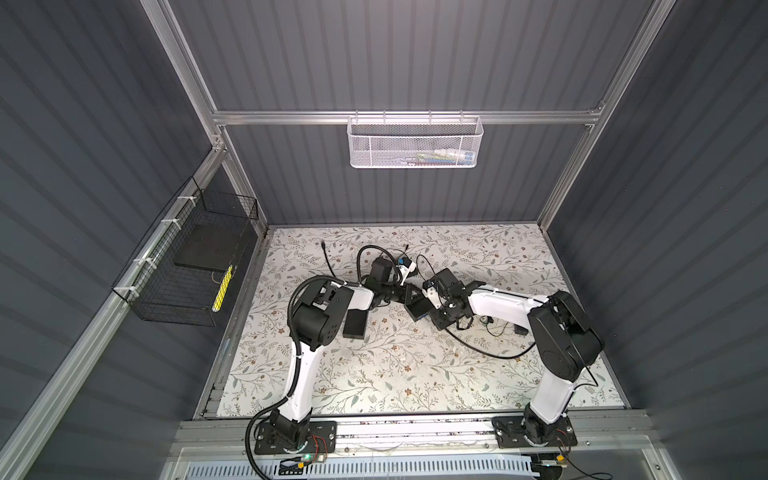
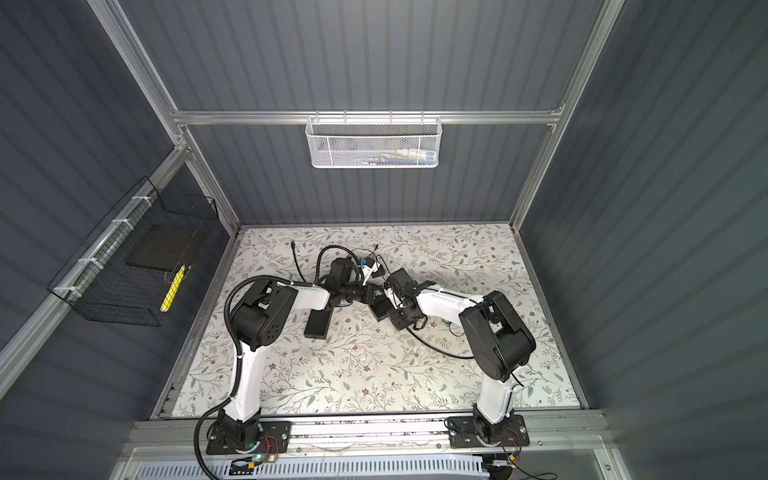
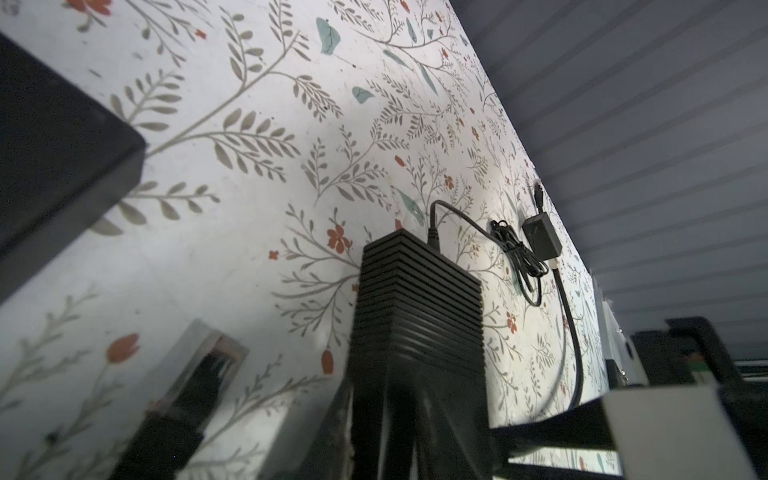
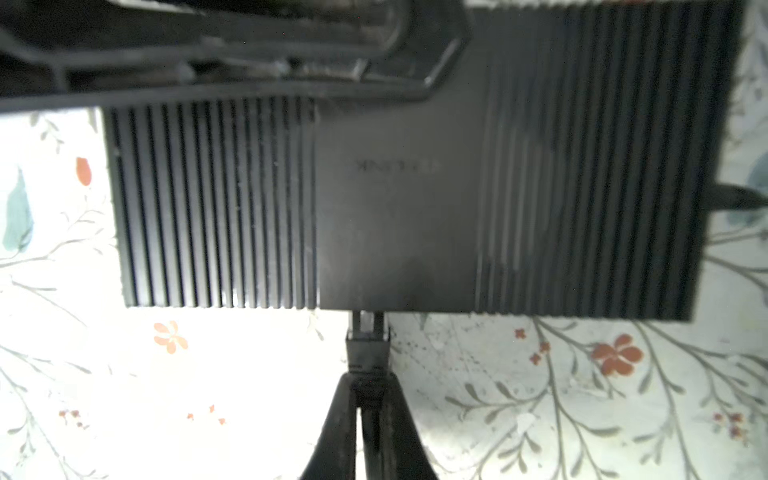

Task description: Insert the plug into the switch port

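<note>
The switch [image 1: 417,311] [image 2: 380,310] is a black ribbed box, raised above the flowered mat between both arms. My left gripper [image 3: 415,395] [image 1: 410,296] is shut on one end of the switch [image 3: 419,299]. In the right wrist view my right gripper [image 4: 368,386] is shut on the black boot of the plug [image 4: 368,345]. The plug's clear tip meets the middle of a long edge of the switch [image 4: 395,228]. How deep it sits in the port is hidden. A power lead [image 4: 731,195] leaves the switch's far end.
A flat black box [image 1: 355,324] [image 3: 62,145] lies by the left arm. A second clear-tipped plug [image 3: 208,365] shows beside the switch, apart from it. A small adapter [image 3: 540,241] and coiled lead [image 3: 519,257] lie toward the wall. A loose black cable [image 1: 486,349] crosses the mat.
</note>
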